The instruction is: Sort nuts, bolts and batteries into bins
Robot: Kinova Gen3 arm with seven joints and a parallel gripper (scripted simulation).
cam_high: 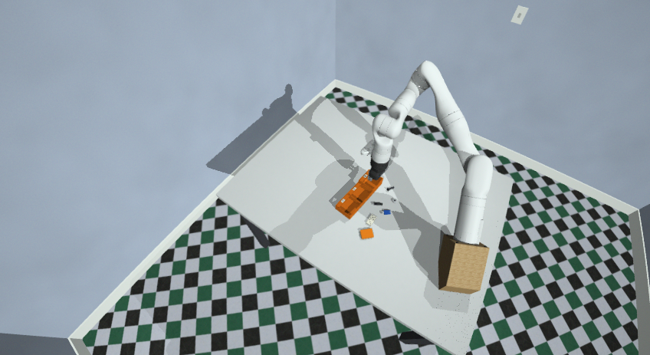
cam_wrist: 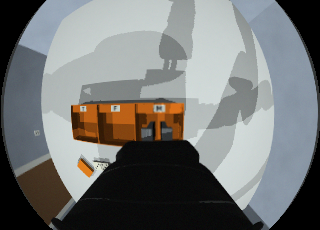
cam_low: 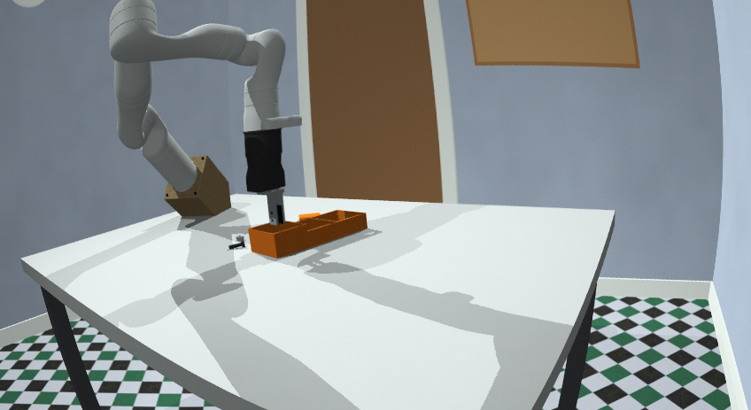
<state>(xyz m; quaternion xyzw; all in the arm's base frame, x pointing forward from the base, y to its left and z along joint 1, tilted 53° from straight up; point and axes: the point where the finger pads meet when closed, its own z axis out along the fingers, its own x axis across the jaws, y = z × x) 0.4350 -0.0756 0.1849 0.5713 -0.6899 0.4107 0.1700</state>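
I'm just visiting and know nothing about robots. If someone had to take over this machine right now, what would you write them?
Gripper: fingers close together, hanging over the end compartment of the orange bin row. Whether it pinches anything does not show.
Things: a black bolt, a small nut and a dark stick-like piece lie loose on the table beside the bins. A blue piece, a white cube and an orange block lie further along.
Done: unclear; the bin letters T, F and M are readable, but the contents are not.
Left: sort the loose hardware and any batteries, then let go.
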